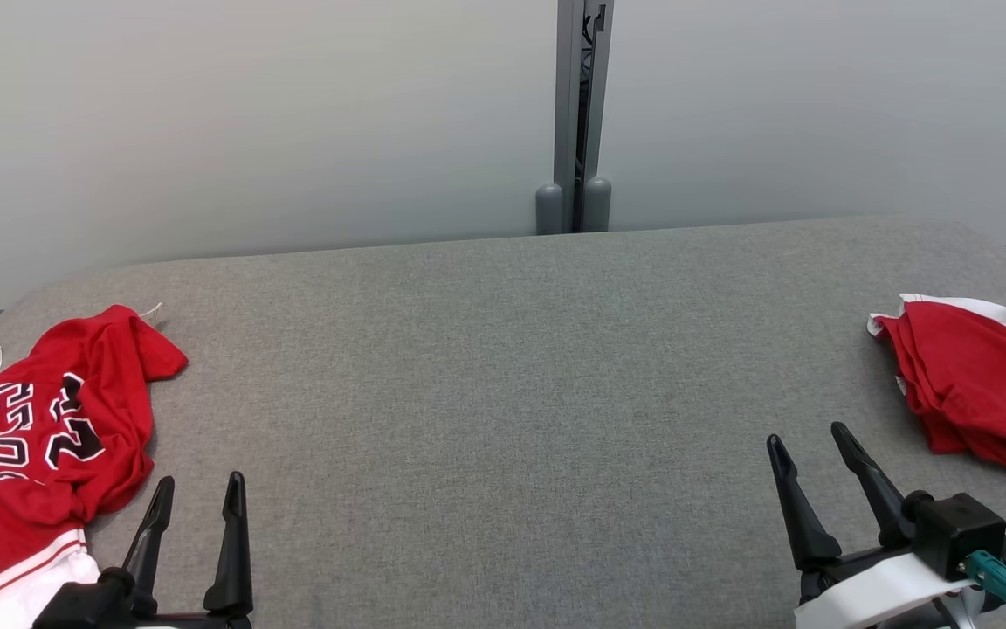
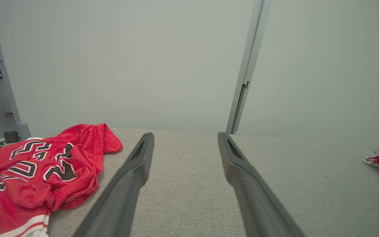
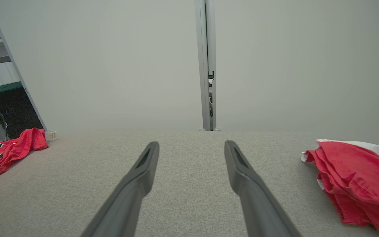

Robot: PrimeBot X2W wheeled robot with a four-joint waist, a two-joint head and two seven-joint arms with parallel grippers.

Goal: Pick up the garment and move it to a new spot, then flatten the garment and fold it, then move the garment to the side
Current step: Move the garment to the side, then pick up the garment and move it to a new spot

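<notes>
A grey fabric-covered table (image 1: 503,367) bears a crumpled red jersey (image 1: 40,437) left, a folded red garment (image 1: 983,384) right.

Left gripper (image 1: 201,479): two long tapered black fingers (image 1: 230,550), black base. Right gripper (image 1: 807,434): same fingers, boxy black wrist block (image 1: 961,524), white band (image 1: 883,592), teal connector (image 1: 992,572).

Two red garments (image 1: 49,419) (image 1: 974,376), two grippers (image 1: 201,479) (image 1: 804,432)
</notes>
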